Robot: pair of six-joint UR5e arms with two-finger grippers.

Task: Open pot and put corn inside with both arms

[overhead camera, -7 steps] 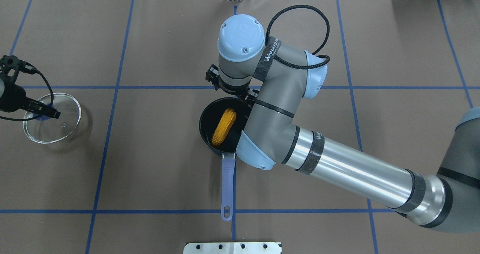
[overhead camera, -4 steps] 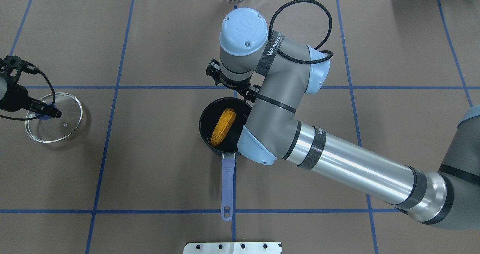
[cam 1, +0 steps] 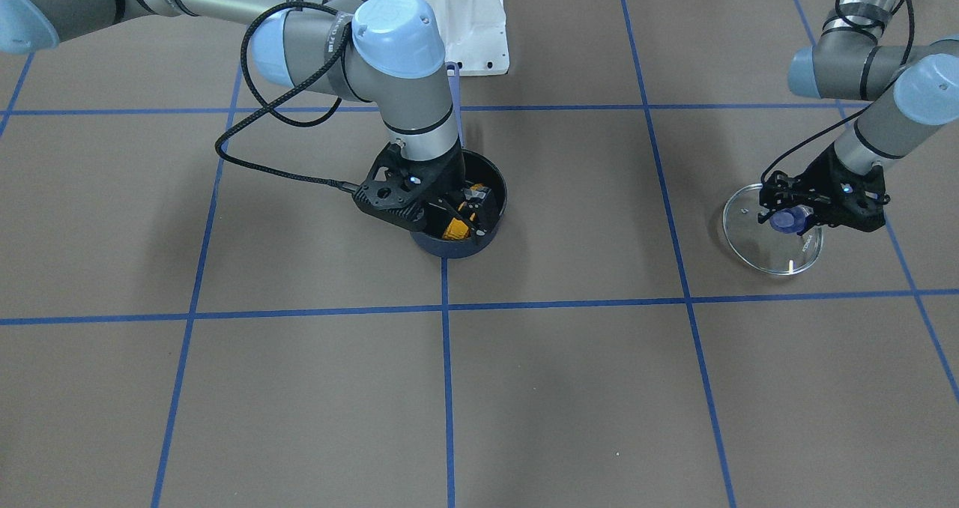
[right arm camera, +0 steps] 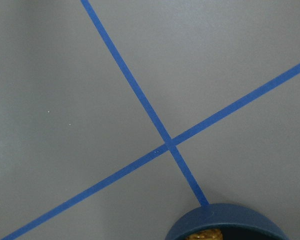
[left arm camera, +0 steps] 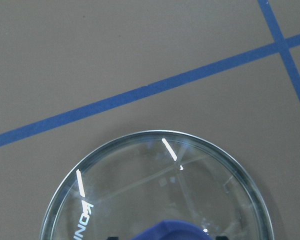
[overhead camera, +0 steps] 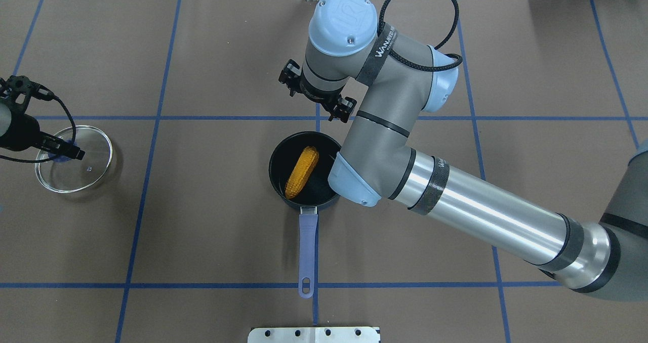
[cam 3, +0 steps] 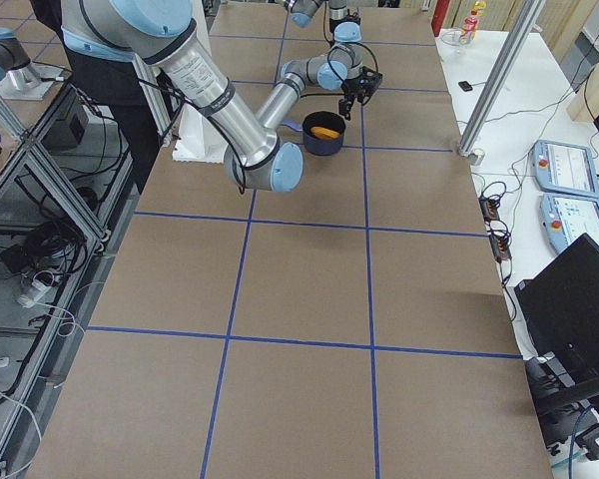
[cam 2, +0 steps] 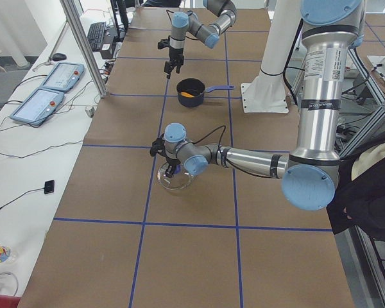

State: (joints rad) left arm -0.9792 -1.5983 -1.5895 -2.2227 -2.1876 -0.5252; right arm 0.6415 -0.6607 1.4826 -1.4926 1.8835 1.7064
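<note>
- The corn cob (overhead camera: pixel 302 172) lies loose and slantwise on the black floor of the saucepan (overhead camera: pixel 278 156). The pan stands at the middle of the table (overhead camera: pixel 202 231) with its lid off, so the placing looks done. The step in hand is most likely getting the right arm clear.
- To do that well, the right gripper (cam 1: pixel 470 212) should keep its fingertips above the rim, where they are now. From there it can swing away towards the far side or the right.
- A sideways move made too low could catch the pan's far wall and drag or tip it. The pan is light-looking, and its long blue handle (overhead camera: pixel 306 252) points to the near side.
- The right jaws stand apart and hold nothing. They hang above and beyond the pan's far rim, and the cob shows clear of them with no contact that I can see.
- The left gripper (cam 1: pixel 794 219) is well apart from the pan, at the table's left. Its jaws are clamped on the blue knob (cam 1: pixel 787 222) of the glass lid (cam 1: pixel 749 247).
- The lid sits low, at or just over the table. I cannot tell whether its rim touches.
- The left arm need only hold steady, or set the lid down flat before letting go.
</note>
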